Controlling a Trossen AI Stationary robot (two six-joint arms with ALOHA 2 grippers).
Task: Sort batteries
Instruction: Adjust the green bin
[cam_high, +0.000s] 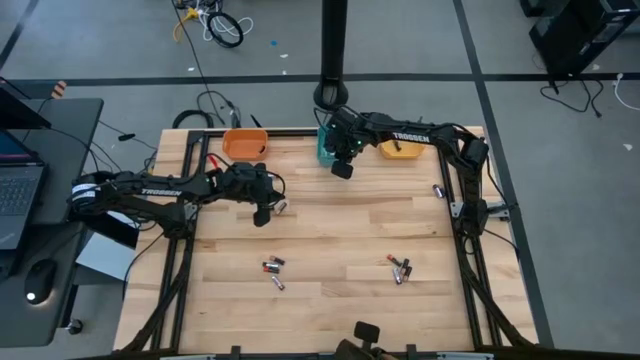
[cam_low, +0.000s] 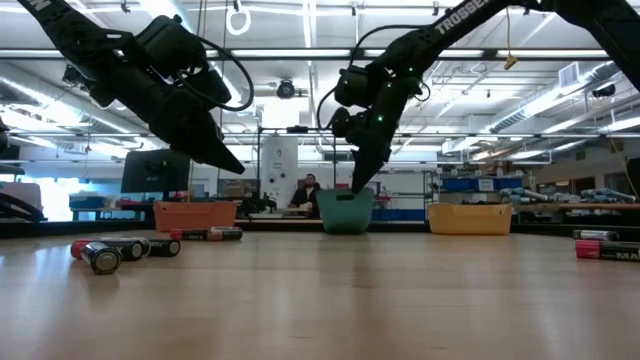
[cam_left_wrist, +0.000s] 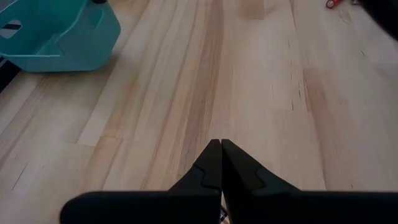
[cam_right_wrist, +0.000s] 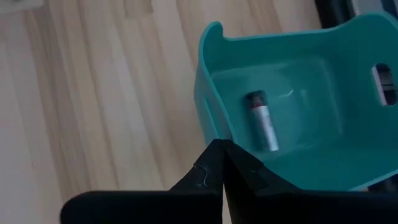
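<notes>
1. Wooden table (cam_high: 330, 235) seen from above: left gripper (cam_high: 262, 215) hangs over its left half, right gripper (cam_high: 342, 170) beside the teal bin (cam_high: 325, 148). Orange bin (cam_high: 245, 144) and yellow bin (cam_high: 402, 150) flank it. Batteries (cam_high: 273, 267) lie in two clusters near the front edge, with one apart at the right (cam_high: 438, 190).
2. Low view alone shows the room behind, a seated person (cam_low: 310, 193), and batteries (cam_low: 105, 255) lying on their sides.
3. Left wrist view: fingers (cam_left_wrist: 208, 168) pressed together over bare wood, holding nothing.
4. Right wrist view alone reveals a silver battery (cam_right_wrist: 262, 119) inside the teal bin; fingers (cam_right_wrist: 211, 165) pressed together, empty, at its rim.
</notes>
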